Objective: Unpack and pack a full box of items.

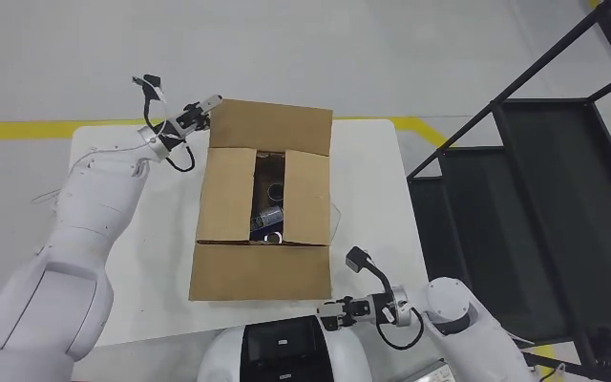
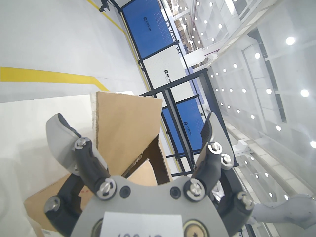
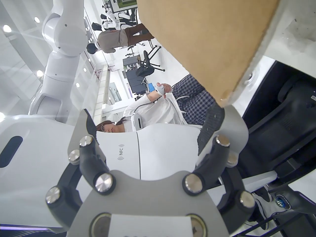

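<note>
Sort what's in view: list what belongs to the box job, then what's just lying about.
Belongs to the job:
cardboard box, its side flaps partly open
items inside it
left claw, open at a corner of the far flap
right claw, open at a corner of the near flap

Just there:
white table under the box
black steps beside the table
yellow floor line

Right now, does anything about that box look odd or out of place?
Nothing looks spilled or broken. The cardboard box is only half open: two flaps spread outward, two folded in, leaving a narrow gap where items show. The left gripper and right gripper sit open at opposite corners.
</note>
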{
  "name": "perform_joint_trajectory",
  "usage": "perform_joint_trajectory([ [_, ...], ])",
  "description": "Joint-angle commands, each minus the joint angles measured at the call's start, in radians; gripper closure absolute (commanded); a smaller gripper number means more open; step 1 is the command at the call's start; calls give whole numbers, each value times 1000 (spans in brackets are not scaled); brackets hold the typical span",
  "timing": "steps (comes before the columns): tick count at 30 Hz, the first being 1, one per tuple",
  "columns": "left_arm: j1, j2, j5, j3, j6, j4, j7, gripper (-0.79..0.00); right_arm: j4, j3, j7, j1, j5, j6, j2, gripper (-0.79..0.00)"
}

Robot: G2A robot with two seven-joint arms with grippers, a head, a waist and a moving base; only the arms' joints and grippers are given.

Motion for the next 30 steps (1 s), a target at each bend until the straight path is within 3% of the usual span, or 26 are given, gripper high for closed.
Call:
perform_joint_trajectory([
  [1,-4,2,-33,-11,-28,9,-85,-785,3,-14,-6,12,2,-2,-1,-785],
  [5,2,12,-100,-40,-51,12,-197,-785,7,-36,-9,33,11,-21,-1,-785],
  [9,28,36,-112,-55,-38,-44,-211,-785,14,-41,-21,46,20,-37,1,-785],
  [17,90,103,-125,-87,-12,-190,-237,-785,46,-39,55,43,-70,55,20,-785],
  [23,140,143,-154,-103,8,-301,-257,-785,100,-30,-57,59,-20,52,18,-785],
  [30,203,193,-171,-106,89,-430,-338,-785,128,-61,-117,114,34,-39,10,-785],
])
